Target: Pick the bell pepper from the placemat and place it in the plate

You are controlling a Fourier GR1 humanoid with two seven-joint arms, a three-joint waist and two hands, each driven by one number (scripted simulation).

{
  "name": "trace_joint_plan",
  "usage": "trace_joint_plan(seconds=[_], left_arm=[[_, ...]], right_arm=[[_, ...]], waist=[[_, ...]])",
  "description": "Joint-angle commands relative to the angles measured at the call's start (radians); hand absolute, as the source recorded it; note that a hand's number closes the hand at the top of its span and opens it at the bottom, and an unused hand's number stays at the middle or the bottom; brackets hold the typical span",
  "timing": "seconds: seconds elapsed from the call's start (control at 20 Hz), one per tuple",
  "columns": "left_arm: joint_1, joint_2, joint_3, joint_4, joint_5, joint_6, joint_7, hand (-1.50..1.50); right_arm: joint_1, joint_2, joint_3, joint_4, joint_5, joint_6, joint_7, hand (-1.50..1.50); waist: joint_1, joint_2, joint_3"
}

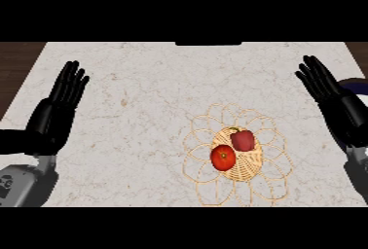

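Bell pepper apart from right hand

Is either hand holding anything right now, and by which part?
Nothing is held: left hand and right hand are both open, and the bell pepper lies on the placemat.

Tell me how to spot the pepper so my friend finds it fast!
On the pale counter, find the woven placemat right of the middle. Two red things lie at its centre. The pepper is the darker, lumpy one with a green stem, up and right of the round, brighter tomato.
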State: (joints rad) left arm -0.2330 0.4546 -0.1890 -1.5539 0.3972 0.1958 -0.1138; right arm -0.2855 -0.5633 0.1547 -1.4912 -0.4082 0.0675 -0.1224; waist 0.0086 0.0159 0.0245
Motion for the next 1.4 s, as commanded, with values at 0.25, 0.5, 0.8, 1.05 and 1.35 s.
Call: trace_joint_plan(seconds=[0.25,0.5,0.8,1.05,1.35], left_arm=[[0.039,0.044,-0.024,0.150,-0.071,0.039,0.141,0.00],[0.056,0.001,-0.055,0.152,-0.062,0.046,0.184,0.00],[0.064,0.006,-0.038,0.157,-0.069,0.018,0.193,0.00],[0.019,-0.032,-0.007,0.250,-0.089,0.023,0.179,0.00],[0.045,-0.024,0.052,0.201,-0.090,-0.025,0.205,0.00]], right_arm=[[-0.197,-0.004,0.154,0.101,0.020,0.350,-0.059,1.50],[-0.089,0.056,0.047,0.264,0.252,0.055,-0.432,-1.50],[-0.157,-0.035,0.162,0.526,0.506,0.169,-0.711,-1.50],[-0.253,-0.056,0.192,0.558,0.628,0.157,-0.668,-1.50],[-0.171,-0.024,0.209,0.423,0.747,0.120,-0.585,-1.50]], waist=[[0.055,0.005,-0.023],[0.019,0.002,-0.019],[0.021,-0.008,-0.023],[0.003,-0.011,-0.025],[-0.008,-0.017,-0.025]])
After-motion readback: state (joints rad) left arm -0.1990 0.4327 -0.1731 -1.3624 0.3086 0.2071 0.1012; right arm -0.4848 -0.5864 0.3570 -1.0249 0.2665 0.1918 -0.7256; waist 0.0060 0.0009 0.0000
